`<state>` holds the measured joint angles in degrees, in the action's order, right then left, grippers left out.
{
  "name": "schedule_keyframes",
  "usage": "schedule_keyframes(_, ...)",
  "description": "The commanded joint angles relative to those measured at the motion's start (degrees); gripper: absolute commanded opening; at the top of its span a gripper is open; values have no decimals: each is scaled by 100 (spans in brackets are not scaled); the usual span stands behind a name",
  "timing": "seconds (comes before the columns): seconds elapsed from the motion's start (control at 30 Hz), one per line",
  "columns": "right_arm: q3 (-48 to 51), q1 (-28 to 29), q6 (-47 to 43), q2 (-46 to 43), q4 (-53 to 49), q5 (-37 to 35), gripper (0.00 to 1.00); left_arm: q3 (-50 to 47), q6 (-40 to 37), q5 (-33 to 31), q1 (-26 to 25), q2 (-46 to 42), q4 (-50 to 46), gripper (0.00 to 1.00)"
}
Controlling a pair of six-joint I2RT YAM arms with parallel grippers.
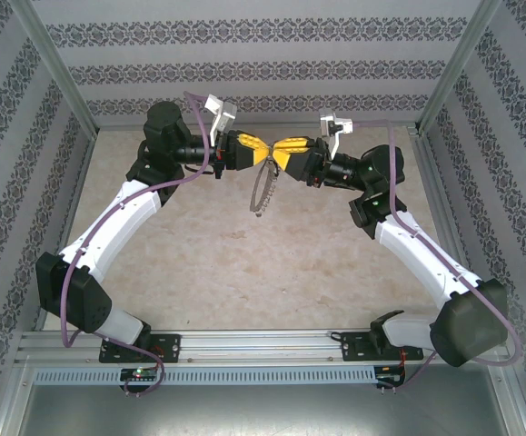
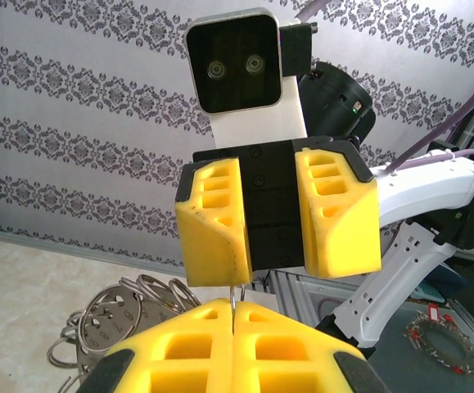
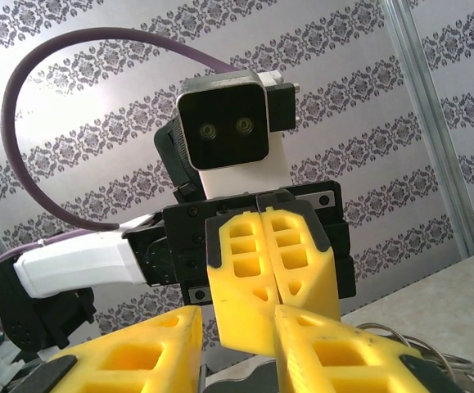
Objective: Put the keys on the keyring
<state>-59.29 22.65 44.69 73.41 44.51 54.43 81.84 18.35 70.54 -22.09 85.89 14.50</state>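
Top external view has both arms stretched up the table (image 1: 244,263) and bent inward, wrists level, claws nose to nose at 12 o'clock. The left claw (image 1: 264,154) and right claw (image 1: 282,154) have their yellow tips all but touching. The keyring (image 1: 263,191) dangles from that meeting point toward 6 o'clock, clear of the table top.

Over to the left wrist view: the left claw (image 2: 233,315) is pressed together, with a thin sliver of metal standing up out of the seam. I read that as the keyring's wire pinched there. The rest of the keyring (image 2: 122,319), with its fringe of round wire rings, sags at 8 o'clock. Facing it, the right claw (image 2: 276,246) stands spread.

Right wrist view agrees: the right claw (image 3: 238,344) is parted, nothing visibly between its pads, and the left claw (image 3: 271,303) pokes toward that gap with its fingers tight together. A few loops of the keyring (image 3: 408,344) peek in at 4 o'clock.

Progress call: the loop is lifted and presented, and that much looks done. I can't pick out the keys anywhere, so I judge the threading itself is not done.
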Motion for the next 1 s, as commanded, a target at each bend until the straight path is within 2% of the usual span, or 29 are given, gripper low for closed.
schedule_keyframes(0.0, 44, 56, 30, 104, 215, 86, 31, 32, 178, -59, -60, -71, 643, 0)
schedule_keyframes(0.1, 89, 19, 30, 118, 233, 25, 40, 21, 177, -64, -61, -67, 643, 0)
schedule_keyframes(0.5, 276, -145, 179, 117, 440, -47, 44, -19, 160, -76, -63, -72, 632, 0)
schedule_keyframes(0.67, 267, -111, 319, 223, 675, 113, 41, -22, 169, -94, -59, -77, 657, 0)
schedule_keyframes(0.97, 311, 0, 361, 301, 917, 158, 29, -27, 228, -168, -60, -37, 750, 0)
